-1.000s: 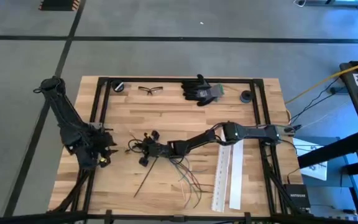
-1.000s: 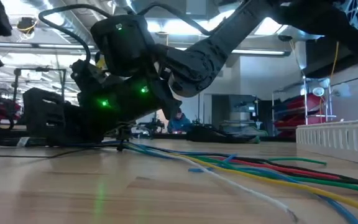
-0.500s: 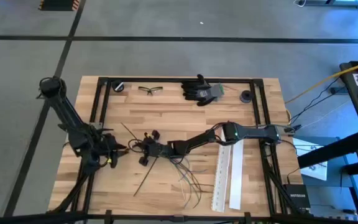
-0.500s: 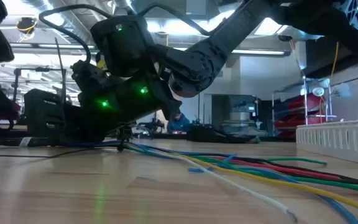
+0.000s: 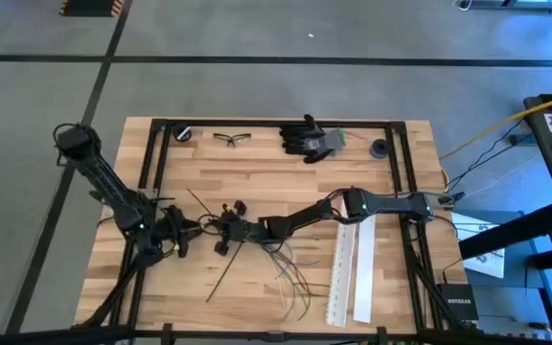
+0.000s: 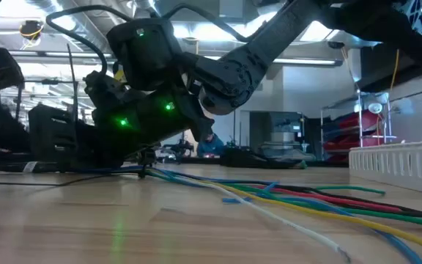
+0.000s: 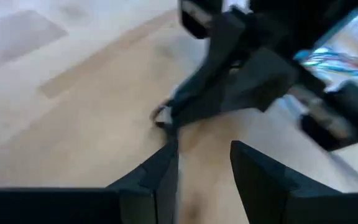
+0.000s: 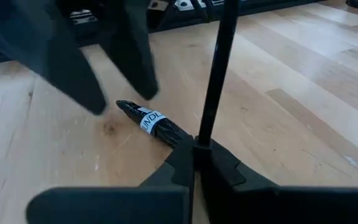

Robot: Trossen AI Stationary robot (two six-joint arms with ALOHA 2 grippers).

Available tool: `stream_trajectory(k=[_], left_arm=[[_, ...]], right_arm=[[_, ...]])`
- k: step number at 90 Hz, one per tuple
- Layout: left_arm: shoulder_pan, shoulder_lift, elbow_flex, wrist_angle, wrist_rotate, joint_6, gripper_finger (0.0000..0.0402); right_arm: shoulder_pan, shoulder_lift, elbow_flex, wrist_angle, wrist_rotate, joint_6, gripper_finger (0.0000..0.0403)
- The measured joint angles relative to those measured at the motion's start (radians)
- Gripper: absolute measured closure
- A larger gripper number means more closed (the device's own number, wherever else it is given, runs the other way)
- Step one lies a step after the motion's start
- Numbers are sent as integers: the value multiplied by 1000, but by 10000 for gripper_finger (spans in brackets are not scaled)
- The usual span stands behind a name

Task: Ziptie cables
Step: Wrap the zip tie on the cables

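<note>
Several thin cables (image 5: 290, 273) fan out on the wood near the table's front; in the low view they run as coloured strands (image 6: 306, 198). My right gripper (image 5: 220, 230) lies low at the table's middle left, shut on a black zip tie (image 8: 218, 68) whose tail stands up (image 6: 70, 81). A dark tip with a white label (image 8: 151, 121) lies on the wood just past its fingertips. My left gripper (image 5: 188, 235) faces it from the left, open, a short way off and touching nothing. Its two fingers (image 8: 73, 68) stand beyond the labelled tip. My right gripper pinches the black zip tie's strap (image 8: 197, 140) between its two shut fingertips. The fingers lie nearly level, just above the wood, pointing toward the table's left. From the pinch the strap rises steeply and its tail stands free in the air.
Black gloves (image 5: 310, 139), safety glasses (image 5: 231, 138) and two small black round parts (image 5: 182, 133) (image 5: 380, 148) lie along the far edge. Two white strips, one perforated and one plain, lie at the front right. A black frame rail (image 5: 156, 153) runs along the table's left side.
My left gripper has moved toward the table's right edge, close up to my right gripper, staying low over the wood. The zip tie's upright tail, not seen a few seconds ago, now shows beside the right gripper. My right gripper has kept still.
</note>
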Motion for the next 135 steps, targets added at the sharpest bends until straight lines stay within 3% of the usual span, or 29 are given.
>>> stream_trajectory(k=[27, 76, 113, 135], left_arm=[[118, 82, 0, 100, -23, 221, 270], [236, 157, 0, 206, 23, 474, 270], [261, 239, 1, 308, 58, 681, 270], [282, 240, 1, 313, 45, 713, 286]], right_arm=[[0, 0, 0, 2, 0, 0, 403], [0, 0, 0, 0, 3, 0, 403], [1, 0, -1, -5, 8, 0, 403], [0, -1, -1, -2, 7, 1, 403]])
